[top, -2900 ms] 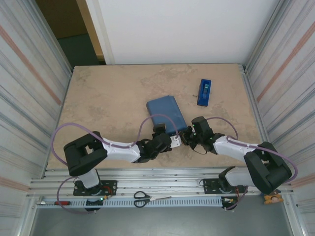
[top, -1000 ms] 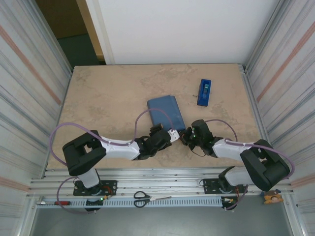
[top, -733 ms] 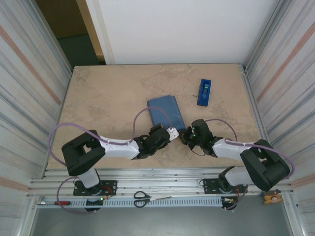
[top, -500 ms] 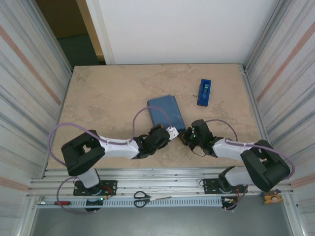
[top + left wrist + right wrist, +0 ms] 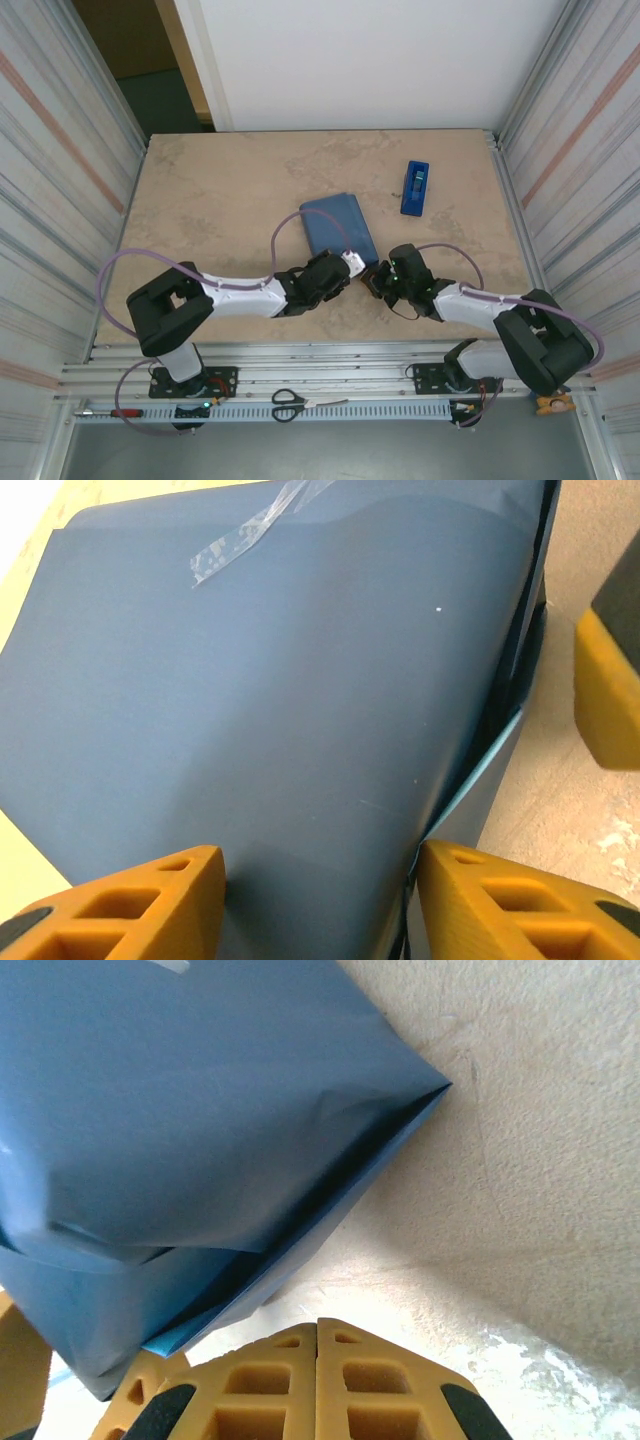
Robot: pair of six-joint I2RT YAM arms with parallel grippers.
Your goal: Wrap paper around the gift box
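Two tools lie on the near rail: scissors (image 5: 288,403) and, to their left, a red-handled screwdriver (image 5: 118,411). Both arms reach forward and inward over the table (image 5: 220,200), meeting at the near end of the parcel. Left gripper (image 5: 351,264): jaws spread, at the parcel's near edge. In the wrist view the dark blue top face runs down between the two fingers (image 5: 130,905); whether they press on it, cannot tell. Right gripper (image 5: 377,281): fingers pressed together, nothing between them, tip just beside the parcel's near right corner and close to the left gripper. Paper (image 5: 337,227), dark face out, is around the gift box, whose own surface is covered. The parcel lies flat mid-table, slightly skewed. At its near end the layers gape, and the light-blue inner face shows along the edge. Clear tape strip (image 5: 250,528) sits on the top face toward the far end. Tape dispenser (image 5: 415,187) stands farther back on the right, well apart.
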